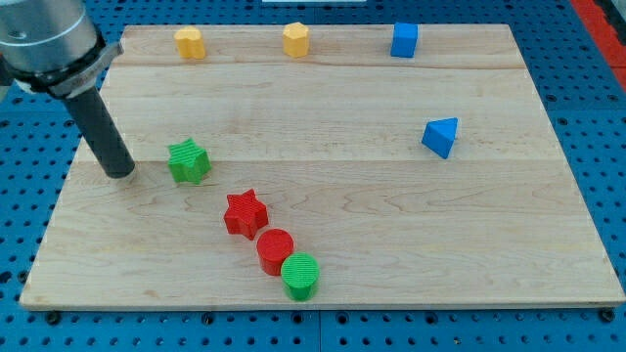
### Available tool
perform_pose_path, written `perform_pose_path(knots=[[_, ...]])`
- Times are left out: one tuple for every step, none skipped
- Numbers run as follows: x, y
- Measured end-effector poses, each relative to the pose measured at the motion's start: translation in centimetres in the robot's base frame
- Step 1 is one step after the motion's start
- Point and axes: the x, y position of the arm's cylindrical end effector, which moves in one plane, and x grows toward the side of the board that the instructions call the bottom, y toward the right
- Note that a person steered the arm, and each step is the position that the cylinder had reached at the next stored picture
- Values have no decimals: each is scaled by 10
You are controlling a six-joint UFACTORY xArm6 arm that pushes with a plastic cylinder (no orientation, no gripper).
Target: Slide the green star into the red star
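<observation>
This is a robotics lab bench set up for pushing trials. A pale wooden counter [391,225] of glued planks lies on a blue perforated base plate [597,108] with a regular grid of mounting holes, the kind used to fix test rigs. A grey industrial arm housing [44,39] carries a dark rod ending in my tip [121,173]. Small bright plastic blocks with ribbed, printed-looking surfaces, such as the green star [188,161], are scattered about as test pieces.
</observation>
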Motion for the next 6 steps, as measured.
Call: perform_pose_path(knots=[[-23,60],[3,99],[26,129],[7,156],[-48,243],[-102,313]])
